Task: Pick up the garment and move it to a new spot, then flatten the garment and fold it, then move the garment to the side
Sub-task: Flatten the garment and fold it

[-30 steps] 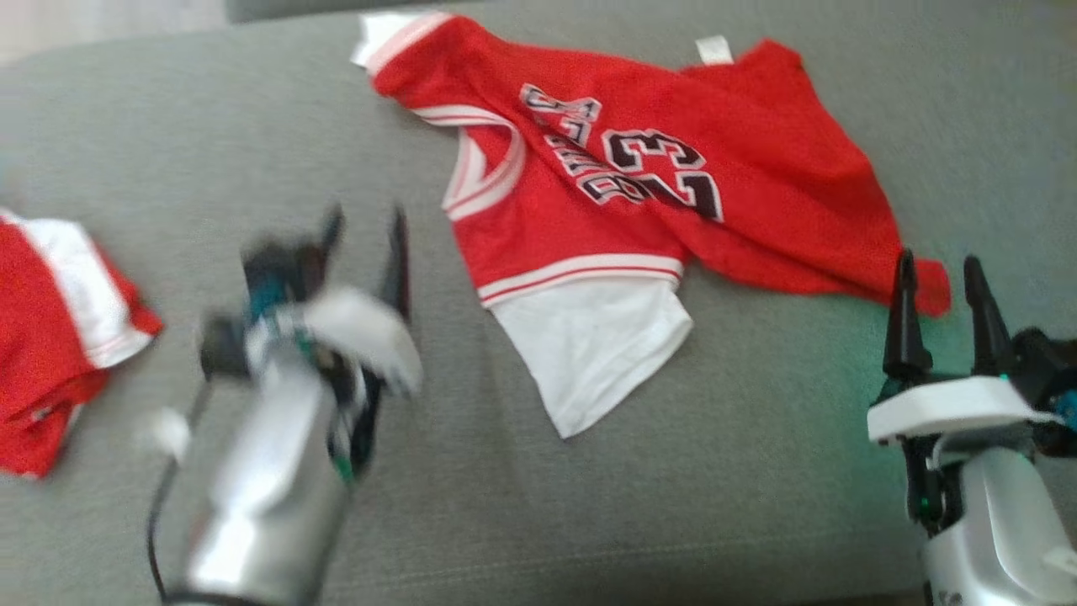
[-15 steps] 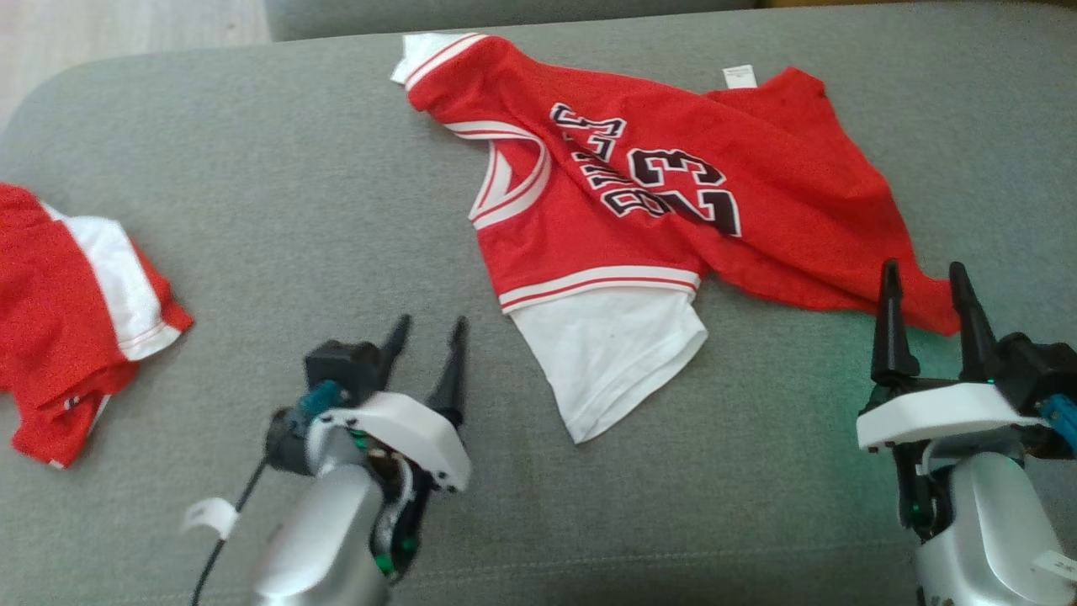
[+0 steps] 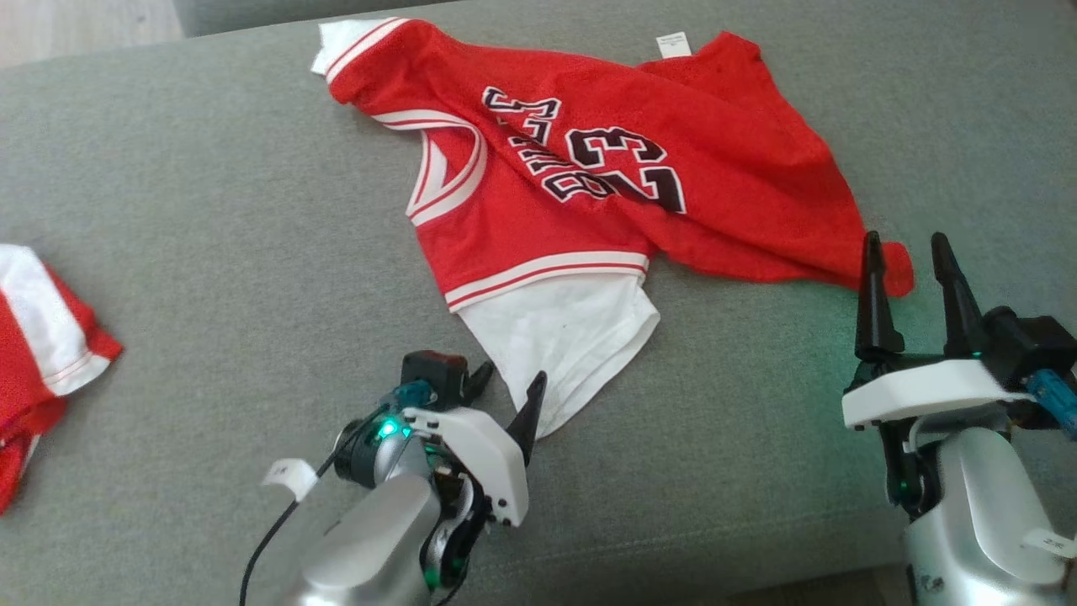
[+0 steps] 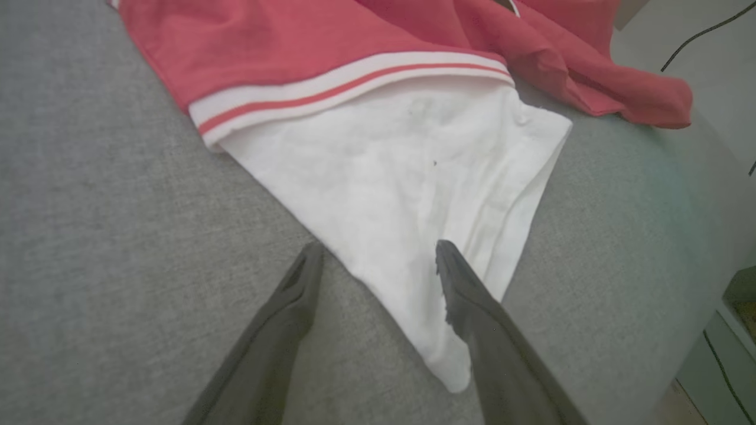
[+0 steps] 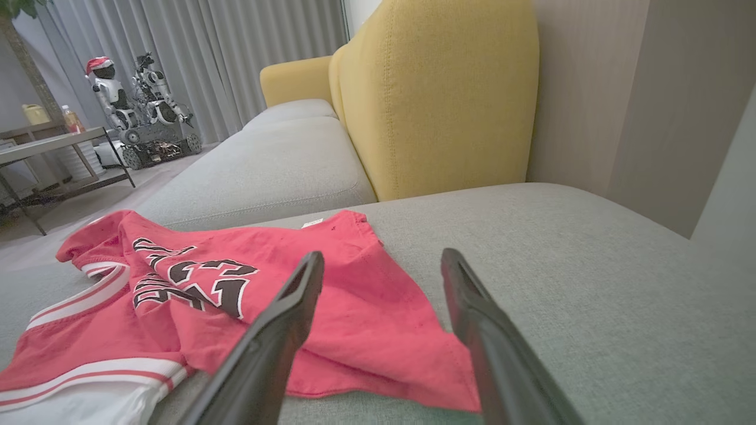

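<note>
Opening the pick-up step: reaching for the jersey (image 3: 589, 177) with both sets of jaws spread and empty.

Left jaws wide apart, straddling the near edge of the white sleeve (image 4: 407, 177), one finger (image 4: 472, 319) over cloth, the other over bare sofa cushion (image 3: 210, 210); right jaws equally wide, gripping nothing, poised just near of the red hem corner (image 3: 896, 269). Judged as pre-grasp, with nothing lifted yet; next, probably lowering onto the fabric and pinching a single layer at each end before carrying. Thin red mesh with black-and-white "23", striped white trim, smooth white sleeve tapering to a point, all rumpled and twisted across the far middle of the coarse grey weave. At far left, another red-and-white garment (image 3: 42, 362), well apart.
</note>
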You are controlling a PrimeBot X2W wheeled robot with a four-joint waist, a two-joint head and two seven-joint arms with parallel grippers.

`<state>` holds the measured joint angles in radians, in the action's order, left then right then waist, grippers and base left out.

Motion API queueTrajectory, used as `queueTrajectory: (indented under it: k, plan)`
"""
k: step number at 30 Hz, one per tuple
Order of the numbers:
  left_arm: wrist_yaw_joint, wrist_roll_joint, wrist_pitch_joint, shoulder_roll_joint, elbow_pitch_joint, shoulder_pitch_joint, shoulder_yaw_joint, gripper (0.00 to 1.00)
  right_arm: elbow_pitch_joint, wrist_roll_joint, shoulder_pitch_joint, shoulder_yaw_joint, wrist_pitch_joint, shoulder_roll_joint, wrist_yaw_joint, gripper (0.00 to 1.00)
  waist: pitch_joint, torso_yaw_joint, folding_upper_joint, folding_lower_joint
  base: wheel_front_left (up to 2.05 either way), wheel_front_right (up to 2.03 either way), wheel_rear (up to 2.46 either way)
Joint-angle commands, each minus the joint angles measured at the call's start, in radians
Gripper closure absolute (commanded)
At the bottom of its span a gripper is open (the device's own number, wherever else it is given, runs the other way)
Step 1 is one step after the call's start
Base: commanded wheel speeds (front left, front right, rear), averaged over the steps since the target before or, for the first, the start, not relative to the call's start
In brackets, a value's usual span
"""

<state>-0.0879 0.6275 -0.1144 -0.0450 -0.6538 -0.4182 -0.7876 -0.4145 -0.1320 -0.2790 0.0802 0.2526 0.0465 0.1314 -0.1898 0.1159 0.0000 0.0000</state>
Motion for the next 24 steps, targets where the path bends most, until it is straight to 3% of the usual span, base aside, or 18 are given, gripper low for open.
queueTrajectory:
  k: [1,5,9,10,11,14,24]
  plan:
    - [-0.024,0.009,0.009,-0.005,0.005,-0.05,0.009,0.0,0.031,-0.007,-0.032,-0.025,0.009,0.004,-0.001,0.0,-0.008,0.012,0.0,0.0,0.0,0.0,0.0]
    - [-0.057,0.022,0.021,-0.005,-0.023,-0.068,-0.02,0.0,0.034,-0.01,-0.032,-0.023,0.009,0.004,-0.001,0.0,-0.011,0.021,0.0,0.0,0.0,0.0,0.0]
    - [-0.06,0.034,0.032,-0.005,-0.038,-0.077,-0.044,0.0,0.034,-0.012,-0.031,-0.023,0.009,0.004,-0.001,0.0,-0.011,0.026,0.0,0.0,0.0,0.0,0.0]
    - [-0.057,0.039,0.035,-0.005,-0.041,-0.079,-0.052,0.55,0.034,-0.012,-0.031,-0.022,0.009,0.004,-0.001,0.0,-0.011,0.027,0.0,0.0,0.0,0.0,0.0]
    - [-0.054,0.045,0.035,-0.005,-0.043,-0.081,-0.059,1.0,0.033,-0.013,-0.031,-0.02,0.009,0.004,-0.001,0.0,-0.011,0.028,0.0,0.0,0.0,0.0,0.0]
    - [-0.057,0.06,0.013,-0.005,-0.046,-0.088,-0.062,1.0,0.023,-0.009,-0.029,-0.008,0.009,0.004,-0.001,0.0,-0.008,0.026,0.0,0.0,0.0,0.0,0.0]
    - [-0.162,0.032,-0.143,-0.043,-0.037,-0.135,0.065,1.0,-0.095,0.008,-0.038,0.066,0.009,0.004,-0.001,0.0,0.015,-0.018,0.0,0.0,0.0,0.0,0.0]
